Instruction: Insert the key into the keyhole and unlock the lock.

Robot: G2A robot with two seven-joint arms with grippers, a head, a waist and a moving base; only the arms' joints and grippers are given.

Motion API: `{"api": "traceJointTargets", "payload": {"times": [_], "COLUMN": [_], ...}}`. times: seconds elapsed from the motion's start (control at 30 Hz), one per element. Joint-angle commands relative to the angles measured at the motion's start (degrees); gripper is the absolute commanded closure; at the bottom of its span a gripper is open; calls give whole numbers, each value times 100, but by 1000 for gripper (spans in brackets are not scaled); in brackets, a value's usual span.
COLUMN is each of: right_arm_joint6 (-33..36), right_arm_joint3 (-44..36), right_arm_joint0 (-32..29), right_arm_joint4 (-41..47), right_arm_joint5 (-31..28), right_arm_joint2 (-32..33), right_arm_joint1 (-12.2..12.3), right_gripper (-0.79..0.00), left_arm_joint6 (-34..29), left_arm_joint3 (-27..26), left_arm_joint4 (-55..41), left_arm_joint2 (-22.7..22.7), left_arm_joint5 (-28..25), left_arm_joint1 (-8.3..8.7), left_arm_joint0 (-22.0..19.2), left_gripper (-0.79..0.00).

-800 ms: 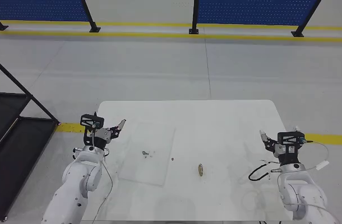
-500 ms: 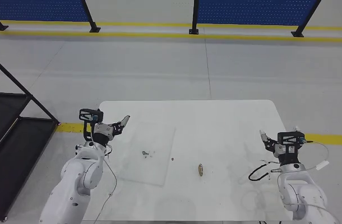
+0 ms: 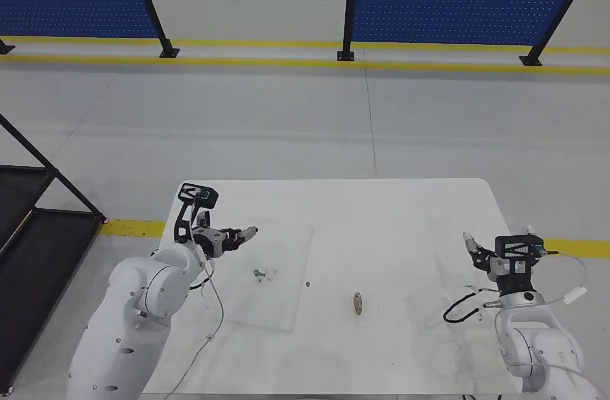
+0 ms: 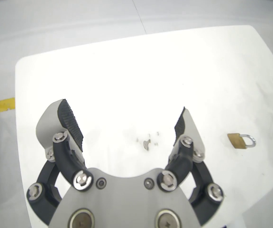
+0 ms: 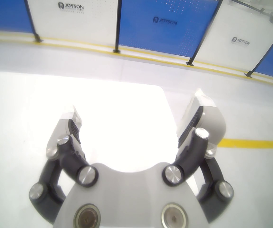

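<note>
**A:** What has changed on the left?

**B:** The left arm has swung in from the left edge of the bench [image 3: 405, 215]. The left gripper [image 3: 247, 233] now hangs over the bench itself, near the key but not yet above it.

**A:** Is it holding anything?

**B:** No. Its jaws are spread wide, and its wrist view has only the key and some specks on the bench between the pads.

**A:** And the key?

**B:** The key [image 4: 147, 144] lies flat, left of the bench's middle, with a few tiny specks [image 4: 157, 134] scattered around it. Nothing touches it. The wrist camera frames it between the open fingers, so I judge the arm is lining up to pick it up.

**A:** And the lock?

**B:** The lock [image 3: 357, 302] is a small brass padlock lying flat further right, nearer the front edge and well apart from the key. Its shackle looks seated, so I read it as locked. I cannot tell which way the keyhole faces.

**A:** What about the right side?

**B:** The right gripper [image 5: 138, 115] has not shifted. It sits by the right edge, open and empty, well away from the lock.

**A:** So where does that leave the task?

**B:** At the very start, I'd say. The key must be grasped first, and a key this thin and flat will be fiddly to pinch off the surface. The lock will probably need steadying before the key goes in.
</note>
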Motion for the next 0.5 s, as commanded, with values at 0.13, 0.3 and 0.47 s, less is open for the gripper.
{"api": "traceJointTargets", "payload": {"times": [0.13, 0.3, 0.47], "right_arm_joint6": [0, 0, 0], "right_arm_joint3": [0, 0, 0], "right_arm_joint0": [0, 0, 0], "right_arm_joint4": [0, 0, 0], "right_arm_joint5": [0, 0, 0], "right_arm_joint2": [0, 0, 0], "right_arm_joint1": [0, 0, 0], "right_gripper": [-785, -785, -785], "left_arm_joint6": [-989, -1342, -1561], "left_arm_joint3": [411, 701, 1006], "left_arm_joint4": [-300, -832, -1298], "left_arm_joint2": [238, 395, 463], "left_arm_joint5": [205, 330, 344], "left_arm_joint1": [2, -13, -11], "left_arm_joint0": [-469, -614, -648], "left_gripper": [-785, -785, -785]}}
